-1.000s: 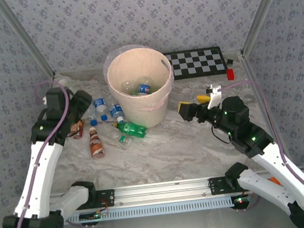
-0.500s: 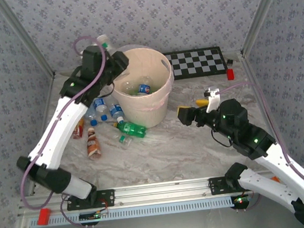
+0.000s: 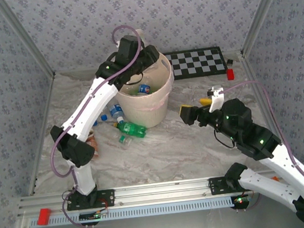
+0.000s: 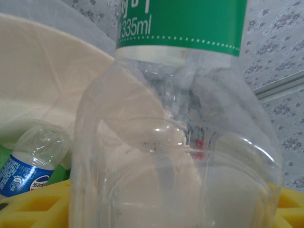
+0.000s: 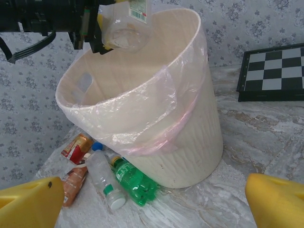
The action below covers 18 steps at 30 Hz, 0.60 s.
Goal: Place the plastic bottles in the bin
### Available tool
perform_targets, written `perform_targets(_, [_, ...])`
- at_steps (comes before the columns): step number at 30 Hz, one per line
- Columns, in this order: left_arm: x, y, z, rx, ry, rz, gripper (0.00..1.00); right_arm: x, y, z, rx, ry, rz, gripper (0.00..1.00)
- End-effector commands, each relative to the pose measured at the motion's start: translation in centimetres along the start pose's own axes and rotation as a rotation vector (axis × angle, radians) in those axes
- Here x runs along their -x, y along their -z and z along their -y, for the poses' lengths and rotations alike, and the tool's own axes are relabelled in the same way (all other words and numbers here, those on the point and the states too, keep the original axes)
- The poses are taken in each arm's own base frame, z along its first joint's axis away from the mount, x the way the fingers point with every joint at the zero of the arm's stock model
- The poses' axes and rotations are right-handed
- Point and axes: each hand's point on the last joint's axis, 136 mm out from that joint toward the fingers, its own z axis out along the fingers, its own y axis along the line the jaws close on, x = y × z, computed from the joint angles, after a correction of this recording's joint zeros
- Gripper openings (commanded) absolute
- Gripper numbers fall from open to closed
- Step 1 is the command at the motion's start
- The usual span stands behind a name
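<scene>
I get bright, even, diffuse light; faint soft shadow on the worktop [image 5: 247, 156] at the bin [image 5: 190, 123] base. Clear bottle [image 4: 175, 156] above bin hazy, glinting; right hand [image 5: 153, 202] fingertips [image 5: 28, 202] blurred.

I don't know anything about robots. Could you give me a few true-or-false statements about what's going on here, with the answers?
1. The left gripper holds a clear bottle above the bin. True.
2. The bin has nothing in it. False: a blue-labelled bottle lies inside.
3. The right gripper is carrying a bottle. False: it is open and holds nothing.
4. A green bottle lies on the table next to the bin. True.
5. The checkerboard sits between the bin and the arms' bases. False: it lies behind the bin and to its right, by the back wall.
</scene>
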Motion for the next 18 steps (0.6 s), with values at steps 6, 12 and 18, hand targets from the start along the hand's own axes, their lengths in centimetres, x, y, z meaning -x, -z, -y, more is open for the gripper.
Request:
perform_targets(6, [0.6,1.3,0.8,-0.014,0.01,0.018,0.67,1.1,0.5,-0.2,-0.007,0.008,0.028,1.0])
perform_targets(12, [0.6,2.0,0.4,-0.009,0.012,0.024,0.85,1.0,0.4,-0.3,-0.005,0.005,0.026,1.0])
perform_targets(18, [1.8,4.1,1.2,-0.038,0.003,0.055,0.99,0.8,0.3,-0.2,-0.01,0.003,0.025,1.0])
